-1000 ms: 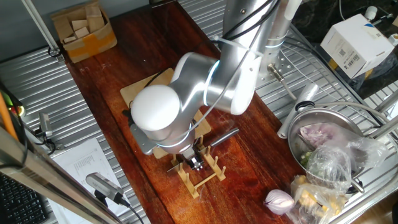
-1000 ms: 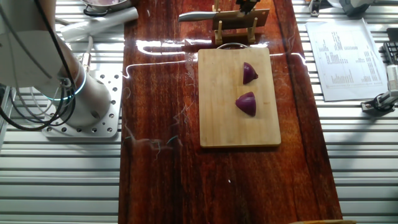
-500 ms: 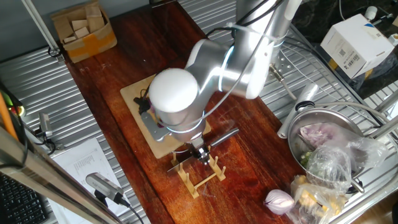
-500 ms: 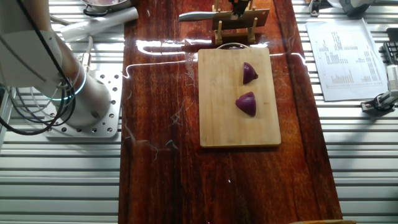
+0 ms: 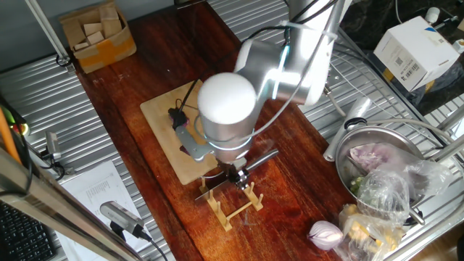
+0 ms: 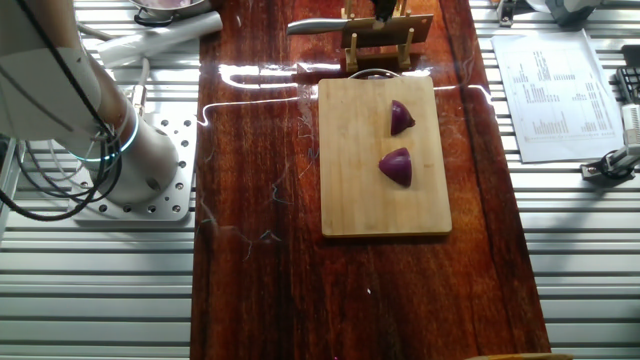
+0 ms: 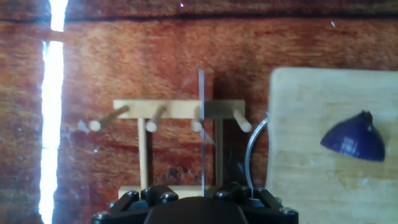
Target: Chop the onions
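Purple onions (image 6: 398, 143) lie points-up-board on the board (image 6: 350, 200); gripper (image 5: 235, 176) grip unclear.

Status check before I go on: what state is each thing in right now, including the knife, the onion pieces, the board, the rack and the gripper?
Cleaver: standing on edge in the rack, handle sticking out sideways.
Wooden rack: upright on the table, just off the board's end.
Onion wedges: lying apart on the board.
Cutting board: flat on the table.
Gripper: low over the rack at the cleaver; fingers hidden, open or shut unclear.
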Robot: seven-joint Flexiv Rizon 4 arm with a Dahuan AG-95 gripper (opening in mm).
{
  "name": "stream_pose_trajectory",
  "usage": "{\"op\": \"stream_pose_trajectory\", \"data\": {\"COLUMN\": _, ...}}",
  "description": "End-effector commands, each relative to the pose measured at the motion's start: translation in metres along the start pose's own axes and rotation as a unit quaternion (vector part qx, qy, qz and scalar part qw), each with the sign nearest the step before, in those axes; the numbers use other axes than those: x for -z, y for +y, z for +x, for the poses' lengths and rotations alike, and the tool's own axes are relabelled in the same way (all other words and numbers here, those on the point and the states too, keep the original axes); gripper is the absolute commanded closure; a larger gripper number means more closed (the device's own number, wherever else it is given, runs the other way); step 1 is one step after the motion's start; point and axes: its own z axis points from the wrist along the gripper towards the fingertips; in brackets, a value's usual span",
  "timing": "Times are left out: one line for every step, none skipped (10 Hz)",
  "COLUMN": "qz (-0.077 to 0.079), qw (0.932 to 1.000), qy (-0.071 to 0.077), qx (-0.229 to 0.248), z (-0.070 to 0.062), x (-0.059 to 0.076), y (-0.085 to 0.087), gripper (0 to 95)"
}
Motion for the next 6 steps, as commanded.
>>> {"op": "stream_pose_trajectory", "data": {"qz": -0.027, "qw": 0.9996, "qy": -0.010, "qx": 0.001, "z": -0.004, "x": -0.002, "y": 0.002, "gripper": 38.0}}
{"op": "stream_pose_trajectory", "data": {"qz": -0.026, "qw": 0.9996, "qy": -0.010, "qx": 0.004, "z": -0.004, "x": -0.002, "y": 0.002, "gripper": 38.0}}
{"op": "stream_pose_trajectory", "data": {"qz": -0.027, "qw": 0.9996, "qy": -0.010, "qx": 0.006, "z": -0.004, "x": -0.002, "y": 0.002, "gripper": 38.0}}
{"op": "stream_pose_trajectory", "data": {"qz": -0.027, "qw": 0.9996, "qy": -0.010, "qx": 0.008, "z": 0.000, "x": -0.004, "y": 0.001, "gripper": 38.0}}
{"op": "stream_pose_trajectory", "data": {"qz": -0.027, "qw": 0.9996, "qy": -0.010, "qx": 0.009, "z": 0.002, "x": -0.006, "y": 0.000, "gripper": 38.0}}
{"op": "stream_pose_trajectory", "data": {"qz": -0.030, "qw": 0.9994, "qy": -0.009, "qx": 0.013, "z": 0.006, "x": -0.009, "y": -0.004, "gripper": 38.0}}
